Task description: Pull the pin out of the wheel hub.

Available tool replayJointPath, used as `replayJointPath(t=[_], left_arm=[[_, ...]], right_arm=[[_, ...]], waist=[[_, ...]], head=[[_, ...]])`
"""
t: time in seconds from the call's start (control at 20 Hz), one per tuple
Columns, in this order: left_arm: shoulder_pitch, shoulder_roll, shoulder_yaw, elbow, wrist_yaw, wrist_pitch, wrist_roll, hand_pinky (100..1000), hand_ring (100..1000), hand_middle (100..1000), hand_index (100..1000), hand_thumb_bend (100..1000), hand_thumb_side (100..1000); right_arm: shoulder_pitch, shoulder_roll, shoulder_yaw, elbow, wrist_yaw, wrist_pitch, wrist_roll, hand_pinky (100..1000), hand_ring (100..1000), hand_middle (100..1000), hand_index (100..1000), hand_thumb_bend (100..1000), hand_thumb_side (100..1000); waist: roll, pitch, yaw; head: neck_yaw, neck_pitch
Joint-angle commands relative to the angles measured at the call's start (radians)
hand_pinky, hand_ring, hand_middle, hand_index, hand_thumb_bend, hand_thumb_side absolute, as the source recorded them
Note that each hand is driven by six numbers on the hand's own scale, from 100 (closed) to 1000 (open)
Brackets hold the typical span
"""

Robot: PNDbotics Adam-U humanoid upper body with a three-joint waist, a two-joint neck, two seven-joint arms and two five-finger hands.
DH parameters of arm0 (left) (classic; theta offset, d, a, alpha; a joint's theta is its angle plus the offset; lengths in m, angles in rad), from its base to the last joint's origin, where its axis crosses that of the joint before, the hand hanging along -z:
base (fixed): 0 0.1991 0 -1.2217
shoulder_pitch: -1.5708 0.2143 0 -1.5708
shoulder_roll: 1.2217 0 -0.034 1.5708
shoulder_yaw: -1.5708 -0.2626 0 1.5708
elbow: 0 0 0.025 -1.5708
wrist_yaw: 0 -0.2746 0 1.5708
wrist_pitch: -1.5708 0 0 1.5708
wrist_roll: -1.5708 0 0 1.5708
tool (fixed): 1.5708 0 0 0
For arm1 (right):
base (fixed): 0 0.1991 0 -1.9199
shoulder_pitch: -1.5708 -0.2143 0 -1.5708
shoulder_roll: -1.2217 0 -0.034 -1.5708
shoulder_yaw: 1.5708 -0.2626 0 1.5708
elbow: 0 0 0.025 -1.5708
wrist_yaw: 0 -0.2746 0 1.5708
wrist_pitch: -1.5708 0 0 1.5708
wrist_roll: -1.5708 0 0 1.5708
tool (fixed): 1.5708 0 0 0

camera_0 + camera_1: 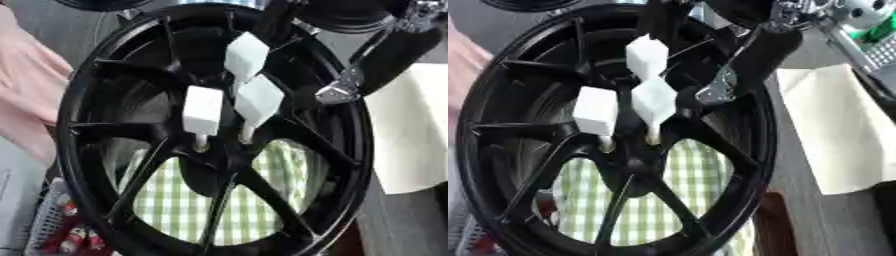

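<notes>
A black wheel hub stands upright and close, filling both views. Three pins with white block heads stick out of its centre: one at the top, one at the left and one at the right. My right hand comes in from the upper right, black with a silver joint, and lies over the spokes just right of the pins. A dark part of it reaches down to the top pin's head. Whether it holds that pin is hidden. My left hand shows in neither view.
A green and white checked cloth shows through the lower spokes. A cream sheet lies to the right of the rim. Pink fabric is at the left edge. A basket with red items sits at the lower left.
</notes>
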Motion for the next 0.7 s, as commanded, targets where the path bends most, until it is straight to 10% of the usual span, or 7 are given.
replayJointPath(t=[0.05, 0.7], left_arm=[[0.002, 0.016, 0.011, -0.012, -0.004, 0.001, 0.003, 728, 566, 545, 709, 240, 722], [0.011, 0.013, 0.013, -0.011, -0.005, 0.002, 0.003, 732, 567, 546, 709, 238, 727]], right_arm=[[-0.007, 0.005, -0.002, -0.013, 0.061, -0.007, -0.008, 753, 679, 674, 785, 498, 135], [0.021, 0.056, 0.027, -0.013, 0.146, -0.011, -0.015, 745, 676, 675, 790, 490, 122]], waist=[[0.007, -0.031, -0.003], [0.008, -0.028, -0.012]], head=[[0.010, -0.015], [0.010, -0.010]])
